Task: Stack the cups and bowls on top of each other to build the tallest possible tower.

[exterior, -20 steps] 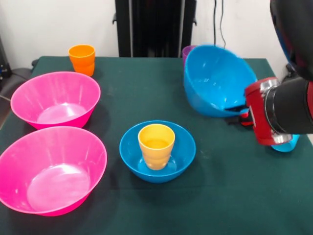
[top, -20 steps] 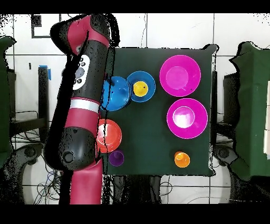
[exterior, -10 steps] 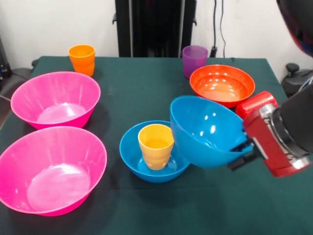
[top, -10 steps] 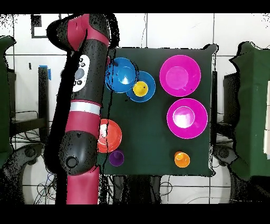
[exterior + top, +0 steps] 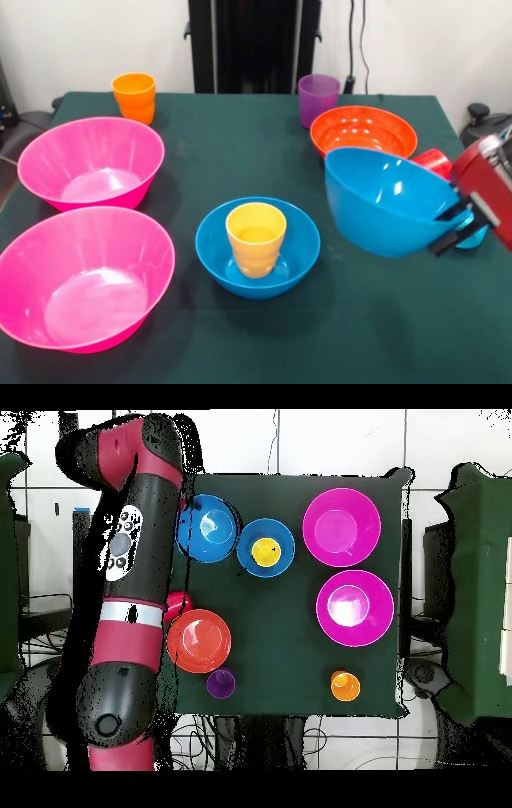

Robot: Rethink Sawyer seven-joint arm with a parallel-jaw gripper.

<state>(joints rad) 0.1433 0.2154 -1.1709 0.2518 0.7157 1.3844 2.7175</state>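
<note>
Since half a second ago, the held blue bowl (image 5: 388,202) has swung away from the yellow cup (image 5: 256,238) toward the counter's right edge as the front view shows it, and it now hangs tilted in the air, clear of the cup. The pincer (image 5: 458,224) is clamped on that bowl's rim, its dark fingers (image 5: 448,213) showing at the bowl's right side under the red wrist.

Near the middle of the counter (image 5: 240,160) the yellow cup stands upright inside the second blue bowl (image 5: 258,246). Behind the held bowl sit the orange-red bowl (image 5: 364,132), a red cup (image 5: 434,162) partly hidden, and the purple cup (image 5: 318,100) near the far edge. A sliver of light blue (image 5: 474,238) shows beneath the pincer. Two pink bowls (image 5: 90,162) (image 5: 85,278) sit along the left edge, with the orange cup (image 5: 134,98) at the far left corner.
</note>
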